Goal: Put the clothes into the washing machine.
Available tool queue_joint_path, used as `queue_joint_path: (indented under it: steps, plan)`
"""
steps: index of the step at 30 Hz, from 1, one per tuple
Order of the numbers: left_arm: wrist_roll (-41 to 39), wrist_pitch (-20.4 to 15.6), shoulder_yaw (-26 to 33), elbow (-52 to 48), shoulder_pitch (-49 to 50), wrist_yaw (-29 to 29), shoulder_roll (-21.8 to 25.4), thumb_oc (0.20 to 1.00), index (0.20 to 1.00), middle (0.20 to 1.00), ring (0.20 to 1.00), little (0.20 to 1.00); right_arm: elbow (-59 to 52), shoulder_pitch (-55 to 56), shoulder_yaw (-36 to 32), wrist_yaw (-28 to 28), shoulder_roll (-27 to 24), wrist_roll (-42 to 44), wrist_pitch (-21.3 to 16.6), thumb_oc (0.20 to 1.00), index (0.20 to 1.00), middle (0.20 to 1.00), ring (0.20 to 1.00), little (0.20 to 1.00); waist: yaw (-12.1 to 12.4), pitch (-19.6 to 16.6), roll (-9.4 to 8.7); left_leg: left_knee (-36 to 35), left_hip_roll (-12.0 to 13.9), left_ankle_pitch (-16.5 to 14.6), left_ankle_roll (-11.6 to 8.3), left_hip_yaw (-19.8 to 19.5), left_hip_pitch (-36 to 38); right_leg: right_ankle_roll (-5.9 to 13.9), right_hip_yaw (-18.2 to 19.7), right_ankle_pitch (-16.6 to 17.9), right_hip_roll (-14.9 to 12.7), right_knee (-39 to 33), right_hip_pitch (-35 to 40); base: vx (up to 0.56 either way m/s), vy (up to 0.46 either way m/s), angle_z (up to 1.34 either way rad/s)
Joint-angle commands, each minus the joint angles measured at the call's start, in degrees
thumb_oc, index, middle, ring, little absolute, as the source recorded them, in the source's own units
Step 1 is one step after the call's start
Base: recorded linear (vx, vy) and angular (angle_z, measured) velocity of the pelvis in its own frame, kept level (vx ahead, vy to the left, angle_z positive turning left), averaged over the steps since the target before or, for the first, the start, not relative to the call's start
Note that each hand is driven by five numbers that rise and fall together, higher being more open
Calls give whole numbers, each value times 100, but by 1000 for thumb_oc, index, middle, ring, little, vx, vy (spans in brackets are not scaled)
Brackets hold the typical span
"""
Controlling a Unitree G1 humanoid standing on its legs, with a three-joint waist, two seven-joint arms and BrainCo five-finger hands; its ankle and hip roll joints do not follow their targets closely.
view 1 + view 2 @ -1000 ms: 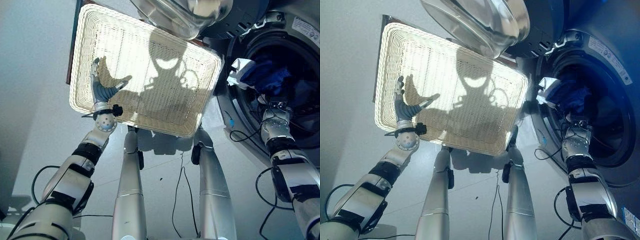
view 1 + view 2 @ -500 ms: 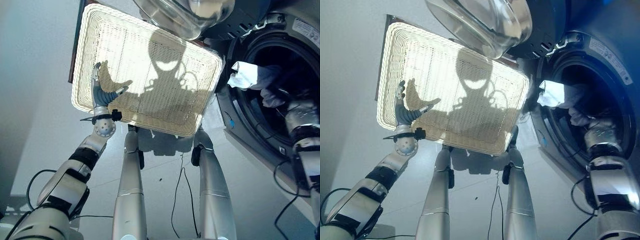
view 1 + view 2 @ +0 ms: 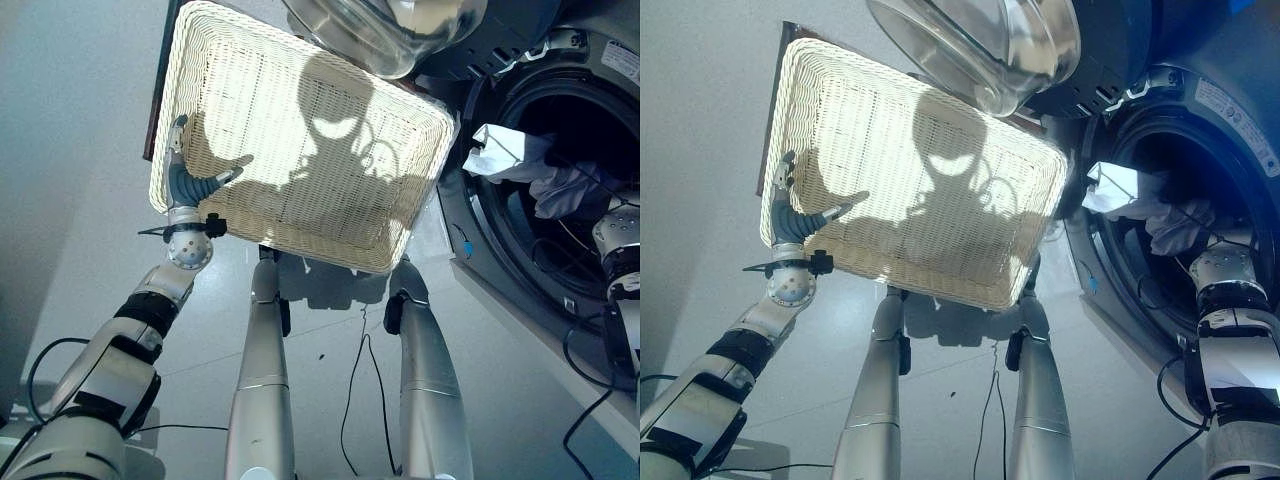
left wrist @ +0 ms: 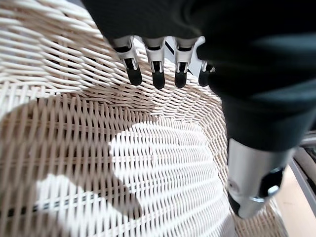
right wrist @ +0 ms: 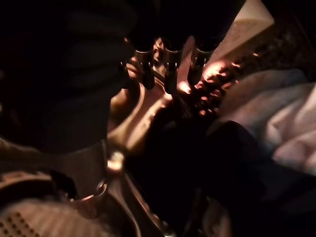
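Nearest to me, my left robot hand (image 3: 185, 186) rests at the near-left corner of the wicker basket (image 3: 300, 70). Its wrist view shows the fingers (image 4: 155, 74) straight over the woven rim and the thumb apart, relaxed and curled around nothing. I judge it waits there because the basket looks emptied; I see only bare weave and shadow inside.

Further out on my right, the washing machine (image 3: 1230, 110) stands just beside the basket, its round glass door (image 3: 990, 45) swung open above the basket's far edge so the opening stays free for my arm. My right robot hand (image 5: 165, 69) is inside the dark drum. Its fingers hang loosely extended with nothing between them, so I read it as open and empty, having nothing left to carry.

The clothes (image 3: 535, 170), a white piece and a paler grey one, lie at the upper-left lip of the opening, partly draped over the rim rather than deep inside. I judge they need pushing further in before the door can shut cleanly.
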Motion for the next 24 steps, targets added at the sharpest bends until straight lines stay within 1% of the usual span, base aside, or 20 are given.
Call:
queue_joint_path:
  steps: [1,2,3,5,6,7,8,9,11,12,14,17,19,20,21,22,24]
  plan:
    - [-126,-137,154,3,-128,15,-156,1000,1000,1000,1000,1000,91,225,282,261,-654,-1015,424,1000,1000,1000,1000,1000,-27,-118,-131,192,-588,-208,549,67,-15,188,-445,375,262,-373,275,0,0,0]
    - [-143,-111,138,-14,-148,-2,-174,1000,1000,1000,1000,1000,35,220,357,205,-588,-1384,518,1000,1000,1000,1000,1000,-26,-118,-119,190,-597,-213,555,69,-9,190,-445,379,257,-380,277,-4,18,4]
    - [-164,-86,126,-33,-180,-42,-212,1000,1000,1000,1000,1000,-13,215,497,5,-517,-2024,634,1000,1000,1000,1000,1000,-25,-118,-112,201,-603,-219,557,81,-21,194,-447,380,248,-383,273,0,0,0]
    - [-214,-80,78,-46,-218,-72,-274,1000,1000,1000,1000,1000,-131,200,673,-92,-396,-2637,709,1000,1000,1000,1000,1000,-25,-118,-91,202,-612,-215,570,100,-20,194,-444,385,243,-384,276,-11,17,0]
    - [-172,-52,63,-61,-246,-61,-344,1000,1000,1000,1000,1000,-208,173,783,-214,-283,-3112,824,1000,1000,1000,1000,1000,-30,-118,-79,212,-617,-223,575,114,-25,196,-439,372,244,-368,270,-26,37,0]
    - [-165,-50,49,-69,-251,-57,-365,1000,1000,1000,1000,1000,-258,179,830,-273,-234,-3342,826,1000,1000,1000,1000,1000,-33,-118,-69,219,-617,-224,579,126,-27,196,-437,372,242,-361,267,-48,64,-1]
    - [-157,-44,-3,-103,-254,-28,-429,1000,1000,1000,1000,1000,-498,258,983,-473,-92,-3887,815,1000,1000,1000,1000,1000,-47,-118,-36,249,-639,-237,603,168,-36,200,-424,365,231,-336,255,-37,48,0]
    - [-157,-45,-7,-106,-250,-24,-433,1000,1000,1000,1000,1000,-529,276,978,-490,-76,-3951,831,1000,1000,1000,1000,1000,-48,-118,-35,254,-641,-239,604,171,-37,202,-421,364,229,-334,254,-44,60,1]
    - [-117,-43,-8,-97,-242,-19,-515,1000,1000,1000,1000,1000,-747,418,1062,-708,86,-4719,808,1000,1000,1000,1000,1000,-73,-118,-3,281,-656,-261,624,206,-50,210,-384,366,215,-325,228,-26,49,1]
    - [-100,-35,-12,-93,-244,-9,-538,1000,1000,1000,1000,1000,-806,454,1091,-746,127,-4856,813,1000,1000,1000,1000,1000,-80,-118,3,283,-660,-264,629,214,-50,210,-377,367,214,-324,222,-29,74,1]
    - [-25,-6,-13,-133,-209,58,-622,1000,1000,1000,1000,1000,-1232,649,1232,-945,311,-5567,901,1000,1000,1000,1000,1000,-127,-118,34,296,-677,-287,648,268,-49,209,-325,366,219,-316,185,-45,103,3]
    - [22,15,46,-142,-117,141,-693,1000,1000,1000,1000,1000,-1647,997,1354,-982,545,-6160,931,1000,1000,1000,1000,1000,-183,-118,48,327,-680,-311,660,327,-34,210,-258,355,213,-308,180,-47,102,2]
    - [37,18,73,-139,-88,147,-716,1000,1000,1000,1000,1000,-1710,1123,1390,-995,631,-6372,873,1000,1000,1000,1000,1000,-198,-118,55,333,-677,-312,664,346,-23,206,-236,348,214,-300,185,-27,78,0]
    - [150,52,115,-127,-19,176,-790,1000,1000,1000,1000,1000,-1972,1409,1471,-1024,812,-6775,848,1000,1000,1000,1000,1000,-238,-118,47,325,-667,-326,673,397,54,205,-198,343,208,-309,241,-53,100,-2]
    - [232,89,142,-134,42,187,-816,1000,1000,1000,1000,1000,-2134,1571,1544,-1068,896,-6972,838,1000,1000,1000,1000,1000,-257,-118,37,328,-661,-336,678,435,112,206,-185,345,200,-326,298,-58,100,-3]
    - [239,98,153,-131,60,179,-820,1000,1000,1000,1000,1000,-2171,1612,1556,-1054,917,-7017,836,1000,1000,1000,1000,1000,-263,-118,34,332,-662,-344,680,445,133,205,-181,342,198,-328,318,-46,62,-4]
    - [275,109,206,-87,141,163,-875,1000,1000,1000,1000,1000,-2383,1805,1619,-1038,1079,-7345,925,1000,1000,1000,1000,1000,-288,-118,17,323,-662,-362,685,475,249,200,-157,327,200,-340,427,-45,65,-5]
